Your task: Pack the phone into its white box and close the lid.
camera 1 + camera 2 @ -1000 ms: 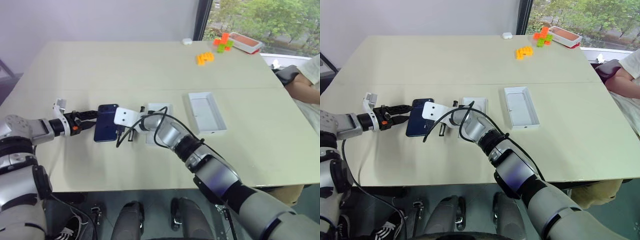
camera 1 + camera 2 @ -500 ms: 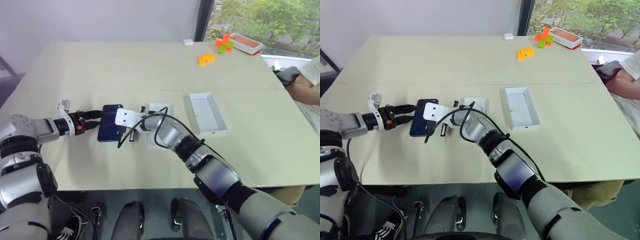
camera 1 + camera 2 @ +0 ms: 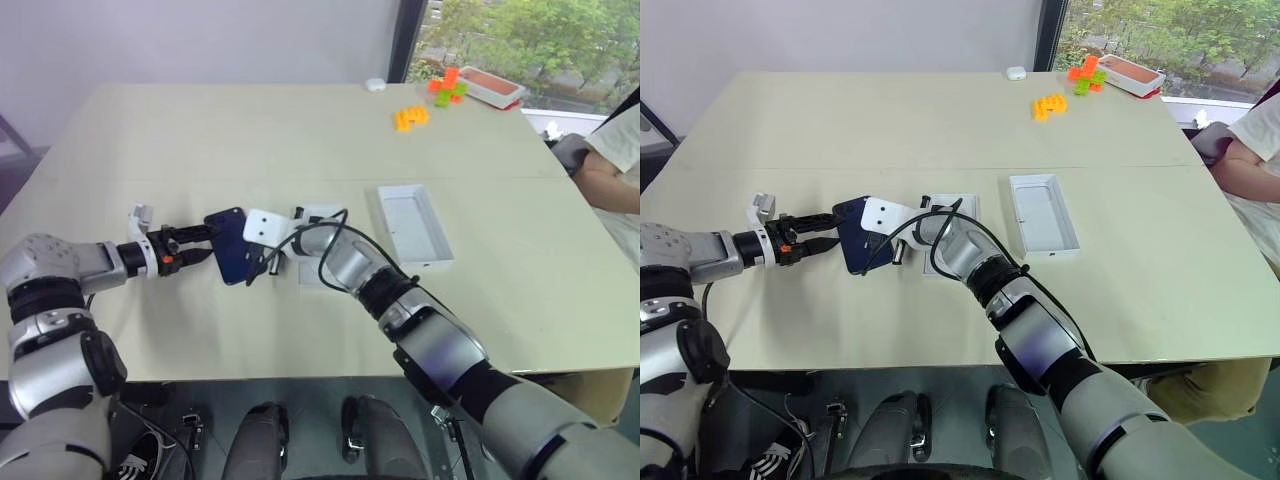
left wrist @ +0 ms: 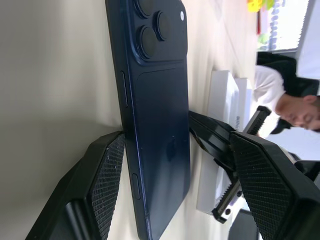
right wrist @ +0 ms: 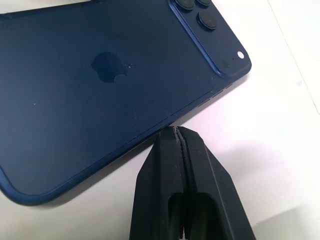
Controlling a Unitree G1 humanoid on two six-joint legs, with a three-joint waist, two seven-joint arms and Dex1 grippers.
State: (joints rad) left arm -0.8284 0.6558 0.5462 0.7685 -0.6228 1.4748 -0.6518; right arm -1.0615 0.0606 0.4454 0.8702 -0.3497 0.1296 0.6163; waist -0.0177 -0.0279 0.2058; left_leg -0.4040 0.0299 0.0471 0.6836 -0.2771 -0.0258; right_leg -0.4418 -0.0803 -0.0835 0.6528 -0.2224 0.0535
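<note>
Since a second ago the phone [image 3: 232, 258] has swung from square to angled on the table [image 3: 200, 130], nearer the white box [image 3: 318, 222]. It lies back-up, long axis diagonal, cameras at the far end. The left gripper [image 3: 203, 243] straddles it part open; the right gripper [image 5: 176, 137], pressed shut and empty, touches its edge.

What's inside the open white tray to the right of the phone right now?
Nothing shows inside the tray: its pale floor looks bare from rim to rim. The phone is not in it; it sits on the table between the left hand and the right hand.
</note>
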